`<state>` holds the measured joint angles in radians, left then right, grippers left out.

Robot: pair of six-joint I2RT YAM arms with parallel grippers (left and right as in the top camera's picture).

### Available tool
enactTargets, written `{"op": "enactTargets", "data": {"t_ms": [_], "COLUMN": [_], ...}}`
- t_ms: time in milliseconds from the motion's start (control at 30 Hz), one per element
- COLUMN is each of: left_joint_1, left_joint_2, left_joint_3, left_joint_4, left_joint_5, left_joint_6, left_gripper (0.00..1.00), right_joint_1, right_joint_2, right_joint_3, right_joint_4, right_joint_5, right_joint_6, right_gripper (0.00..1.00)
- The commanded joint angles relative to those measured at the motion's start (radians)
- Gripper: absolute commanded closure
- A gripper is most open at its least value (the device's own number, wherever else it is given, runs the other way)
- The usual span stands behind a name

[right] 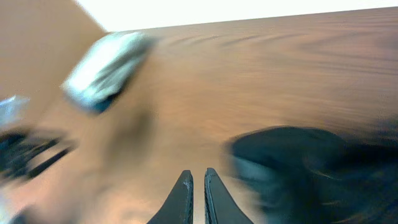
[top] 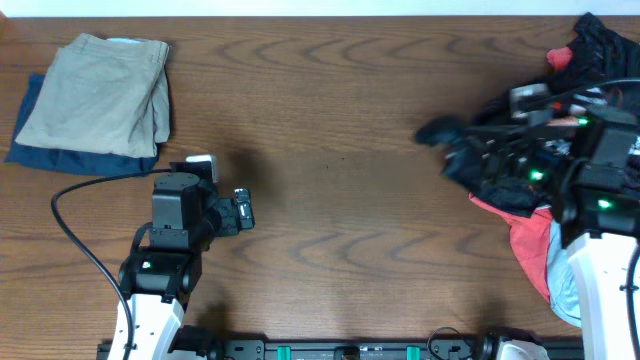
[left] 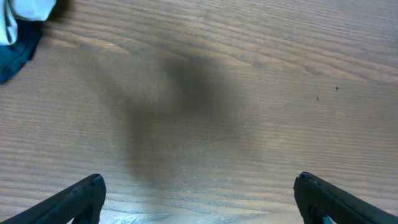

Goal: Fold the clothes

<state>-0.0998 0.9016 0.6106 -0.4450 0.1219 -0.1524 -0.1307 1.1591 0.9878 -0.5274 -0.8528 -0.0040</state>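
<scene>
table (top: 350, 100), wood grain, seen from overhead.

jersey (top: 468, 168): black, bunched in an unfolded heap at the right edge of the table, toward the far right corner. it lies on top of a red garment (top: 530, 240) and a pale blue garment (top: 562, 285) in the same pile. the right arm sits over the heap and hides part of it.

right gripper (right: 198, 173): wrist view is motion-blurred. the fingers are nearly together with only a thin slit between them, and nothing is seen in it. the jersey (right: 292, 158) shows as a dark mass just right of the fingers. contact cannot be told.

left gripper (top: 243, 210): near the left front of the table, jaws spread wide over bare wood, holding nothing.

far left corner: folded beige garment (top: 100, 95) stacked on a dark blue garment (top: 40, 150), well apart from the jersey.
</scene>
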Motion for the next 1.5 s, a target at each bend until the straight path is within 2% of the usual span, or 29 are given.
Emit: {"op": "enactTargets", "data": {"t_ms": [0,67,167,200,233,367,467,667,900,1133,1200,1300,1367,1467], "left_joint_1": [0.005,0.005,0.005,0.005,0.005,0.005,0.005,0.005,0.004,0.004,0.004,0.004,0.004,0.004], "left_joint_2": [0.0,0.0,0.0,0.0,0.0,0.0,0.0,0.003,0.05,0.132,0.153,0.172,0.182,0.188], "left_joint_3": [0.022,0.022,0.022,0.022,0.022,0.022,0.022,0.022,0.022,0.022,0.022,0.022,0.022,0.022], "left_joint_4": [0.0,0.001,0.001,0.002,0.005,0.031,0.047,0.102,0.098,0.079,0.079,0.08,0.08,0.079], "left_joint_5": [0.002,0.002,0.002,0.002,0.002,0.003,0.003,0.003,0.003,0.007,0.01,0.026,0.028,0.028], "left_joint_6": [0.006,0.005,0.005,0.005,0.005,0.004,-0.059,-0.314,-0.333,-0.343,-0.343,-0.343,-0.343,-0.343], "left_gripper": [0.02,0.02,0.02,0.02,0.02,0.02,0.02,0.02,0.02,0.02,0.02,0.02,0.02,0.02], "right_joint_1": [0.103,0.161,0.223,0.234,0.238,0.232,0.22,0.217,0.224,0.224,0.224,0.224,0.224,0.233], "right_joint_2": [-0.009,-0.004,0.002,0.002,0.002,0.002,0.005,0.025,0.171,0.425,0.494,0.566,0.602,0.635], "right_joint_3": [0.013,0.013,0.013,0.013,0.013,0.013,0.013,0.012,0.001,-0.001,-0.001,-0.001,-0.001,-0.001], "right_joint_4": [-0.032,-0.057,-0.084,-0.092,-0.1,-0.156,-0.202,-0.253,-0.208,-0.042,0.009,0.05,0.064,0.073], "right_joint_5": [-0.212,-0.161,0.02,0.11,0.197,0.605,0.771,0.777,0.774,0.775,0.774,0.774,0.773,0.766], "right_joint_6": [-0.101,-0.116,-0.114,-0.102,-0.076,0.102,0.157,0.108,0.035,-0.012,-0.011,-0.008,0.012,0.014], "right_gripper": [0.91,0.83,0.82,0.72,0.53,0.22,0.13,0.01,0.01,0.01,0.04,0.18,0.31,0.61]}}
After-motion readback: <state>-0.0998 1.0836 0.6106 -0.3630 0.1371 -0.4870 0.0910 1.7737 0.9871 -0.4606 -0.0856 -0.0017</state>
